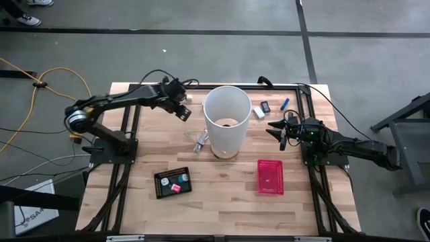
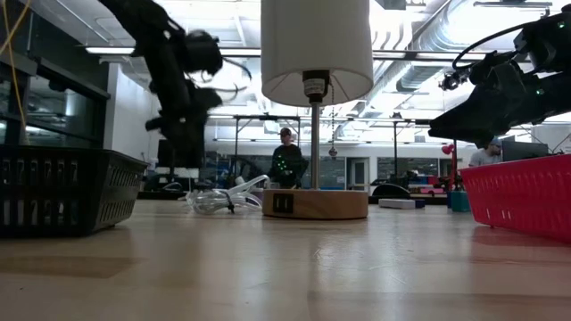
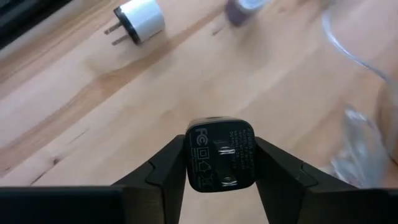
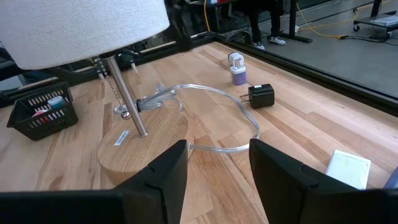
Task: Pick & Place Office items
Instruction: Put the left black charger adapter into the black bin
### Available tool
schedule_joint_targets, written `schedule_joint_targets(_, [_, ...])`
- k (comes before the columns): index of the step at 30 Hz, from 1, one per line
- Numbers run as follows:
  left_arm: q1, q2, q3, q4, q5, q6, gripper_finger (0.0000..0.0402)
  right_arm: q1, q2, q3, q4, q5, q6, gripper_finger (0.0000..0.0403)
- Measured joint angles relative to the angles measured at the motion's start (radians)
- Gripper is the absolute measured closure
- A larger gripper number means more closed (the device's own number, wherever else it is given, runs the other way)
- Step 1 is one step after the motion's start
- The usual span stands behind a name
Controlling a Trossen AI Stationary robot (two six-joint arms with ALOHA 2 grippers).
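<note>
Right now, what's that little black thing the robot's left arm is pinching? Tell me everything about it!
It is a small black plastic plug adapter, boxy with rounded corners. Its flat face shows two short metal prongs and pale printed markings. The left end effector is shut on it, one dark finger pressing each side, holding it in the air above the light wooden table. Nothing else touches it.

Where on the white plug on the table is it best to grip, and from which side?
Grip the white plug across its boxy body, from above: it lies on its side, prongs level with the table and too thin to hold. The left gripper holds a black plug, so the open right gripper is the free one.
</note>
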Motion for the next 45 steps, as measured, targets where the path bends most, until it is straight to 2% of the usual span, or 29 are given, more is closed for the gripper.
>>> schedule_joint_targets(9, [-0.153, -0.173, 0.0, -0.174, 0.004, -0.034, 0.0251, 0.0, 0.0, 0.0, 0.0, 0.0, 0.0, 0.0243])
schedule_joint_targets(16, [-0.358, -0.245, 0.0, -0.27, -0.004, -0.126, 0.0251, 0.0, 0.0, 0.0, 0.0, 0.0, 0.0, 0.0243])
schedule_joint_targets(19, [-0.467, -0.258, 0.0, -0.298, -0.039, -0.184, 0.0251, 0.0, 0.0, 0.0, 0.0, 0.0, 0.0, 0.0243])
schedule_joint_targets(26, [-0.747, -0.259, -0.002, -0.319, -0.17, -0.392, 0.0251, 0.0, 0.0, 0.0, 0.0, 0.0, 0.0, 0.0243])
schedule_joint_targets(34, [-1.03, -0.251, -0.063, -0.301, -0.265, -0.661, 0.0251, 0.0, 0.0, 0.0, 0.0, 0.0, 0.0, 0.0243])
schedule_joint_targets(40, [-1.136, -0.194, -0.086, -0.203, -0.296, -0.674, 0.0251, 0.0, 0.0, 0.0, 0.0, 0.0, 0.0, 0.0243])
schedule_joint_targets(45, [-1.165, -0.12, -0.087, -0.145, -0.257, -0.674, 0.0252, 0.0, 0.0, 0.0, 0.0, 0.0, 0.0, 0.0243])
